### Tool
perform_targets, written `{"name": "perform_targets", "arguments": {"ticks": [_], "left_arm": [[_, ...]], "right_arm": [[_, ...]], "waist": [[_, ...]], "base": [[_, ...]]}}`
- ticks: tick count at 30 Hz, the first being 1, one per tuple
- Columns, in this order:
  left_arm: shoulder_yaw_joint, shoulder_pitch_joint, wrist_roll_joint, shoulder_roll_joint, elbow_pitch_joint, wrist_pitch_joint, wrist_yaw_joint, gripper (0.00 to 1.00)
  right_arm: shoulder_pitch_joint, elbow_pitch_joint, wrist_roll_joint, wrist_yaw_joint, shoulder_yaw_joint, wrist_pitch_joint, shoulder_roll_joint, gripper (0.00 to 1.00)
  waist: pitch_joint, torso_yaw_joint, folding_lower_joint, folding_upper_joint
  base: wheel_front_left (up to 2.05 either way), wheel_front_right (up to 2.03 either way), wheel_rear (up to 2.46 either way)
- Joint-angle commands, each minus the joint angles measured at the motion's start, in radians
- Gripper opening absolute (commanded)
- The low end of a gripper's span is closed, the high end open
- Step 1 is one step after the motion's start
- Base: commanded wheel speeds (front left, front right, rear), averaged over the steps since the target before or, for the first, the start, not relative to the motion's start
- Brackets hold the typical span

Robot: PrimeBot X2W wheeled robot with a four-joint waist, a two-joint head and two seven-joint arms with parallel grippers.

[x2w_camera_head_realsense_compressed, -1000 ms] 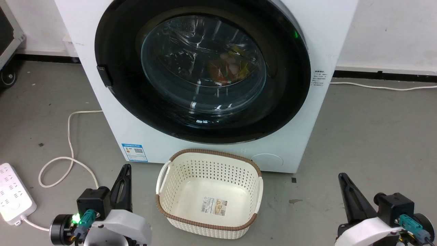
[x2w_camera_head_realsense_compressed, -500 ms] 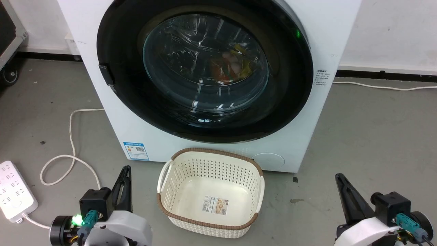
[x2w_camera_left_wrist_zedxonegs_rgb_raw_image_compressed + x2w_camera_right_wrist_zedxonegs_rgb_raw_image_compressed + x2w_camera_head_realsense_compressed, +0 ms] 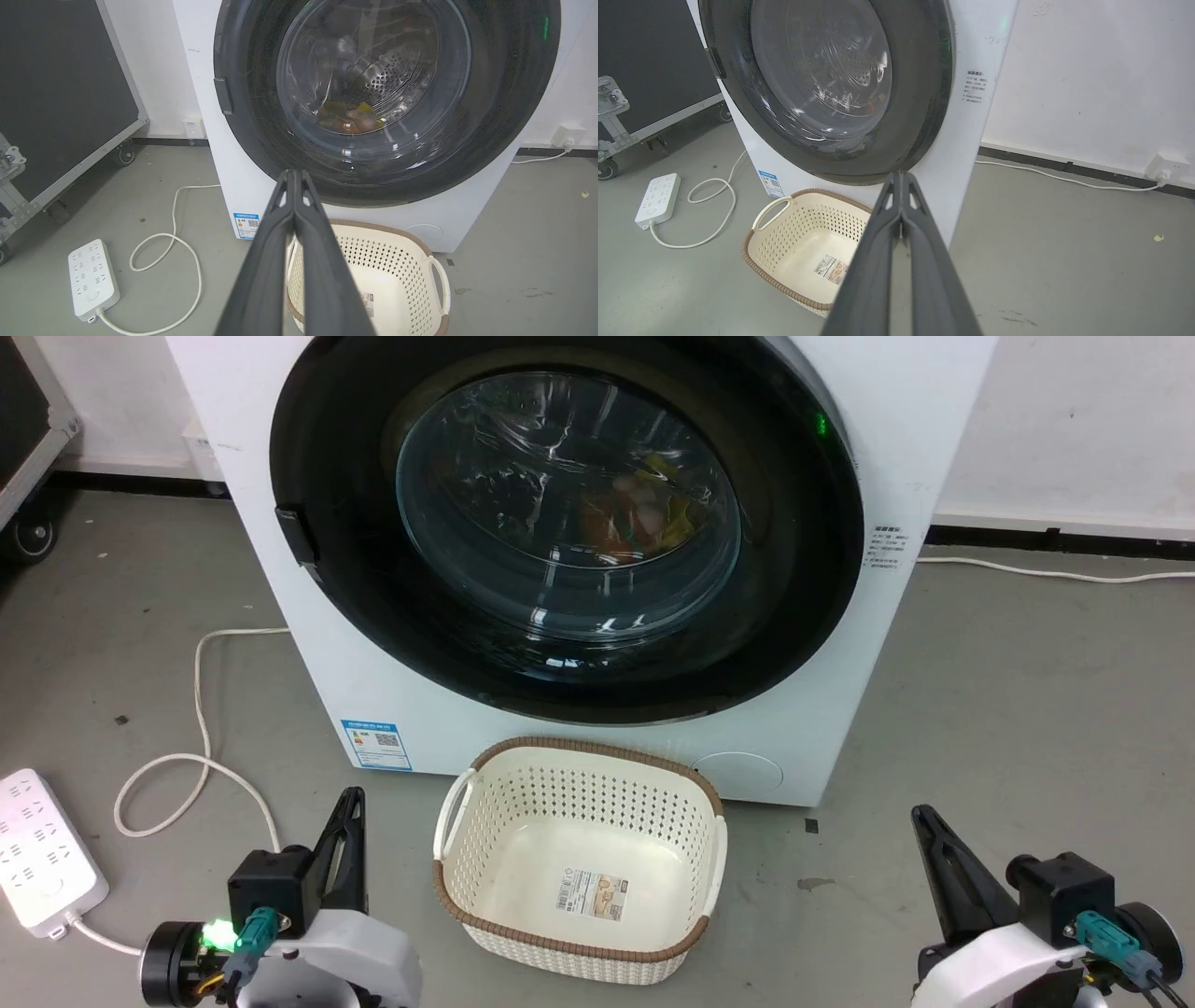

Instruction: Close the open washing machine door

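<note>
1. The big white front-loading washing machine stood on the grey floor. Its large round door with a glossy black rim and bulging glass window lay against the machine's front, and no gap could be made out.
2. Through the glass, orange, yellow and pale items lay low in the perforated steel drum. What they were could not be told.
3. The cream perforated plastic basket with a brown woven rim sat just in front of the machine, holding a printed label on its bottom.
4. The left gripper and the right gripper hung low, well apart from the door, with jaws clenched on nothing.
5. The head view's upper edge cut off the door's top, and reflections blurred the glass.
</note>
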Motion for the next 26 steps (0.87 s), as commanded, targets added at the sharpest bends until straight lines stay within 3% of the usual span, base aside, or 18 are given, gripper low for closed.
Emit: {"name": "perform_targets", "arguments": {"ticks": [1, 26], "left_arm": [[0.004, 0.014, 0.012, -0.005, -0.006, 0.005, -0.004, 0.00], [0.018, 0.020, 0.056, -0.026, -0.022, 0.027, -0.008, 0.00]], "right_arm": [[-0.013, -0.009, -0.009, 0.000, 0.000, 0.002, -0.002, 0.00], [-0.017, -0.017, -0.033, -0.001, 0.001, 0.019, -0.002, 0.00]], "waist": [[0.000, 0.001, 0.0000, 0.0000], [0.005, 0.008, 0.0000, 0.0000]], "base": [[0.00, 0.00, 0.00], [0.00, 0.00, 0.00]]}}
